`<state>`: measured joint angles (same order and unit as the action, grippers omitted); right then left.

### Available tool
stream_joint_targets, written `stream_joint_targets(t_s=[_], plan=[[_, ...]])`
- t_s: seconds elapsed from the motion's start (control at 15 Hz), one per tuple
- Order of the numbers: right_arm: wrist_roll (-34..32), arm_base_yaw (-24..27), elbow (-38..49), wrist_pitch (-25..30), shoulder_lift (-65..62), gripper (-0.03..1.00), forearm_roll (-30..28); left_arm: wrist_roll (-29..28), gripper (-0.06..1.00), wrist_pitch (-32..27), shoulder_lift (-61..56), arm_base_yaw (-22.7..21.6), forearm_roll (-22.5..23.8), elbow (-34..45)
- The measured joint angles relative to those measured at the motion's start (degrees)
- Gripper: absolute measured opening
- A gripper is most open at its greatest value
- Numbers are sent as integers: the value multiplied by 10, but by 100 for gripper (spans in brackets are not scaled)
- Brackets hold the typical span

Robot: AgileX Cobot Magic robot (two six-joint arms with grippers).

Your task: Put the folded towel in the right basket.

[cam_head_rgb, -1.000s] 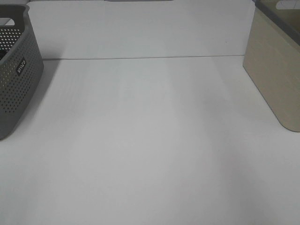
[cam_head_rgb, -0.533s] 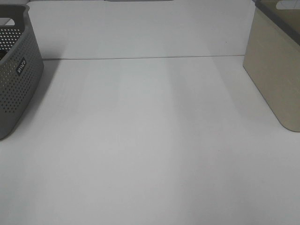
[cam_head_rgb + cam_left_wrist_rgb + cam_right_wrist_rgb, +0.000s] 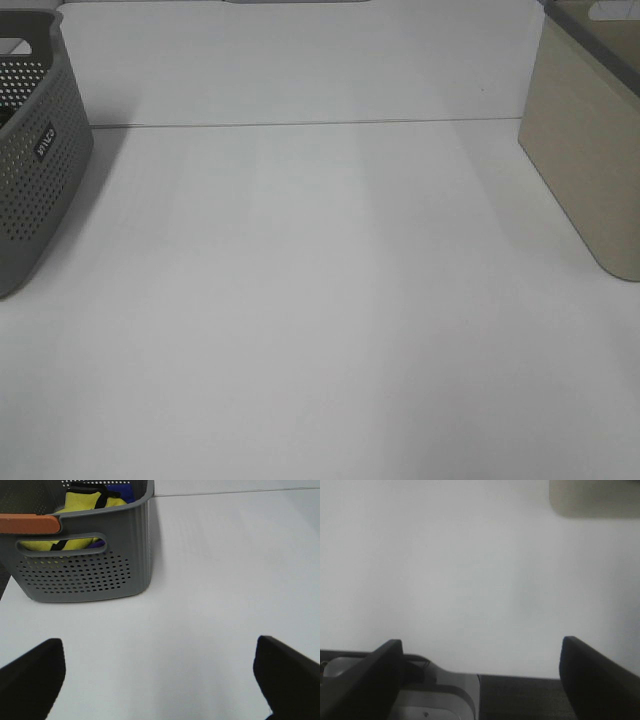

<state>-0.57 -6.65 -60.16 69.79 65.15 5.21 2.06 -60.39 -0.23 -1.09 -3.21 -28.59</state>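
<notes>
The beige right basket [image 3: 590, 140] stands at the right edge of the white table; it also shows in the right wrist view [image 3: 594, 497]. No folded towel shows on the table. The grey perforated left basket [image 3: 35, 150] stands at the left edge; the left wrist view shows it [image 3: 85, 570] holding yellow cloth [image 3: 82, 510] with black and blue parts. My left gripper [image 3: 160, 675] is open and empty above the table near the grey basket. My right gripper [image 3: 480, 672] is open and empty. Neither gripper shows in the exterior high view.
An orange-brown strip [image 3: 30, 523] lies across the grey basket's rim. A seam [image 3: 300, 124] runs across the back of the table. A dark and white robot base [image 3: 420, 695] shows under my right gripper.
</notes>
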Motion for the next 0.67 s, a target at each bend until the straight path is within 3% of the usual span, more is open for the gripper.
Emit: stream_joint_targets(t_s=[0.33,0.67], plan=[[-1,0,224,2,-284,80,0,0,97,0,0,0,0,0],[-1,0,265,-14,-508,80,-27,0,97,0,0,0,0,0]])
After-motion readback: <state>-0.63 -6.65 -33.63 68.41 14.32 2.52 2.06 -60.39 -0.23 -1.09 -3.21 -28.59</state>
